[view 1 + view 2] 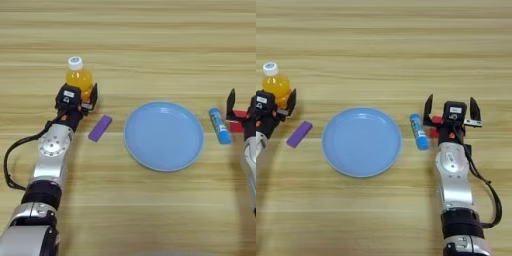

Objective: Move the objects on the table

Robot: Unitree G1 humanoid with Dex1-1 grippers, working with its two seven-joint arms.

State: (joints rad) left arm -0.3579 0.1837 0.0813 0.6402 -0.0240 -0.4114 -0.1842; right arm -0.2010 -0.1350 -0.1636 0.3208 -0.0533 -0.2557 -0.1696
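the left hand (80,102) sits at the near side of the orange bottle (79,76), fingers apart around its base, while the purple block (100,128) lies just right; the right hand (452,112) waits apart-fingered beside the blue tube (418,131).

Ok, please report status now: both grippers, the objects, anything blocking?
Left gripper at clear orange-drink bottle with white cap, grip not confirmed. Right gripper open beside blue cylindrical stick. Flat purple block left of round blue plate. Nothing blocking.

Upright orange bottle (79,76); flat purple block (100,128)
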